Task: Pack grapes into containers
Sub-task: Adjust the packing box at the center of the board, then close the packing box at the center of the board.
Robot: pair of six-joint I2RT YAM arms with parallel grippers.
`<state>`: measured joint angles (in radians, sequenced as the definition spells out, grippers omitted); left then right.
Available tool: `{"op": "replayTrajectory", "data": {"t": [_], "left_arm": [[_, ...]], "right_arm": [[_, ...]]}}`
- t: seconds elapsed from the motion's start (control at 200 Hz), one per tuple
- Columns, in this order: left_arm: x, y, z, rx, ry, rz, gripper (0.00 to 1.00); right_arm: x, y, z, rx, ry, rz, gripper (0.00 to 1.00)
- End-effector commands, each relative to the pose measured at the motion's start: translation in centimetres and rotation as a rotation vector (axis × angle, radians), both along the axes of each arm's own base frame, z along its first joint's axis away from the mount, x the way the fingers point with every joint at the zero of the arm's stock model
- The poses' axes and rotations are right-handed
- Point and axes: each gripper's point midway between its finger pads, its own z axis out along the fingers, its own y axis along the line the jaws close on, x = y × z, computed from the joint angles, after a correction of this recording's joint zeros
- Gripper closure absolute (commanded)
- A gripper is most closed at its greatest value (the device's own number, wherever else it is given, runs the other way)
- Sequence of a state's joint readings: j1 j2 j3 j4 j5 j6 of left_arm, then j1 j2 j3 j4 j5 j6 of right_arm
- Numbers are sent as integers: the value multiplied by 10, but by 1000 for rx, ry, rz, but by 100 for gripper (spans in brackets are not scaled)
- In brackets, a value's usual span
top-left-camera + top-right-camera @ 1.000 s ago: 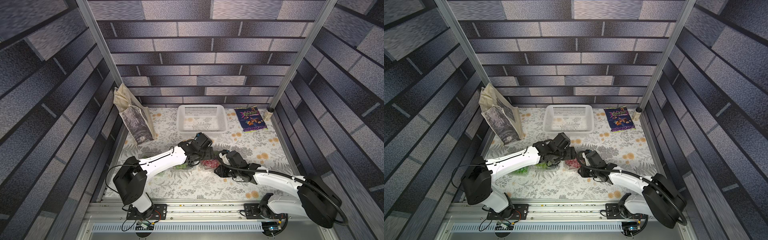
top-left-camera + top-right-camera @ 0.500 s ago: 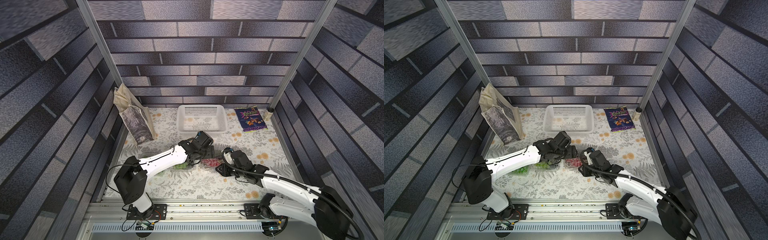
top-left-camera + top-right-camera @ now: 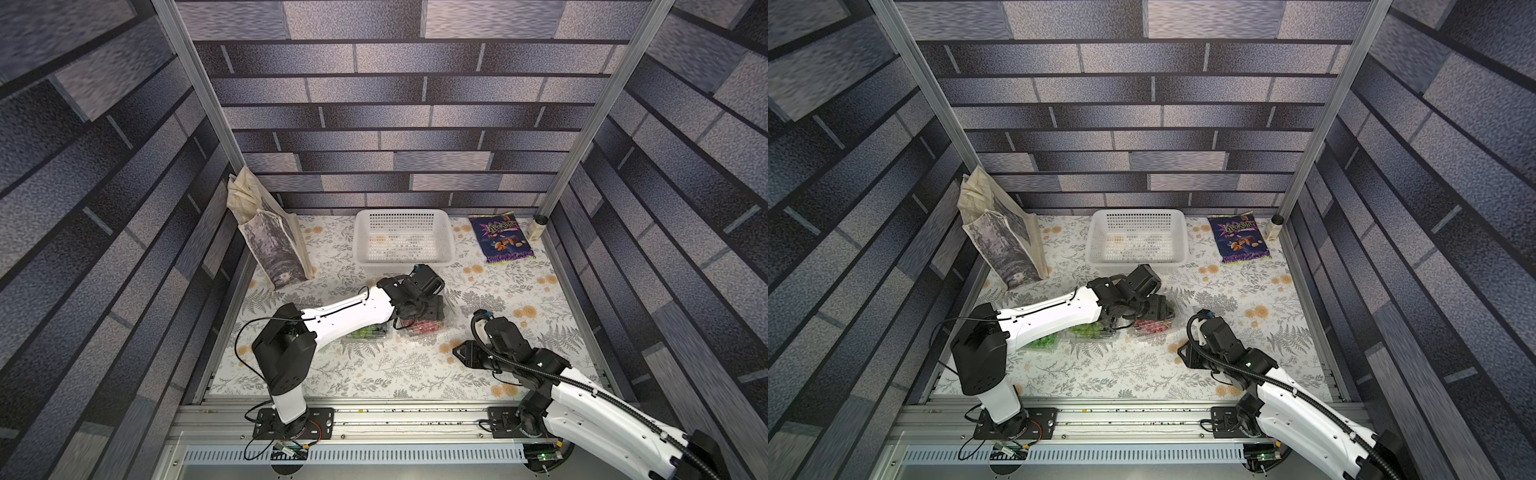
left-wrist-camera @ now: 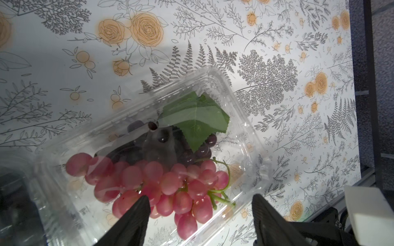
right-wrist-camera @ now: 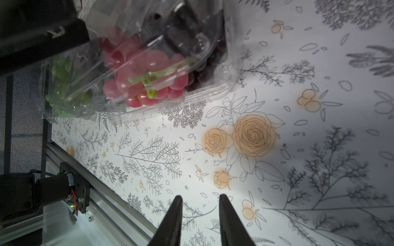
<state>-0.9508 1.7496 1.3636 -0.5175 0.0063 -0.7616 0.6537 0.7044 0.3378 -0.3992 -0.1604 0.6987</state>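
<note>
Jaws wide, the left gripper hovers over a clear plastic clamshell container of glossy red grapes; the right gripper, narrow and empty, sits at its four o'clock.

Grey brick-pattern walls close in on three sides. Down below, a floral tablecloth, brightly lit.
</note>
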Motion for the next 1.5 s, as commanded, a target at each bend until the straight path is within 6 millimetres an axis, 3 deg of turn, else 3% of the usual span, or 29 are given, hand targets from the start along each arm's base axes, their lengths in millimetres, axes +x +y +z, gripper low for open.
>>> {"op": "replayTrajectory", "data": {"t": [0.0, 0.296, 0.651, 0.902, 1.498], "left_arm": [[-4, -3, 0, 56, -23, -45, 23], [-12, -11, -10, 107, -23, -95, 23], [-17, -7, -18, 121, -9, -102, 23], [-19, -8, -24, 114, 6, -102, 23], [-20, -9, -28, 105, 28, -101, 23]], "right_arm": [[-1, -7, -6, 68, 57, -58, 68], [28, -11, 11, 217, 26, -149, 61], [59, -14, 22, 365, -26, -215, 58], [69, -10, 25, 430, -49, -224, 59], [85, -4, 12, 473, -37, -230, 64]]}}
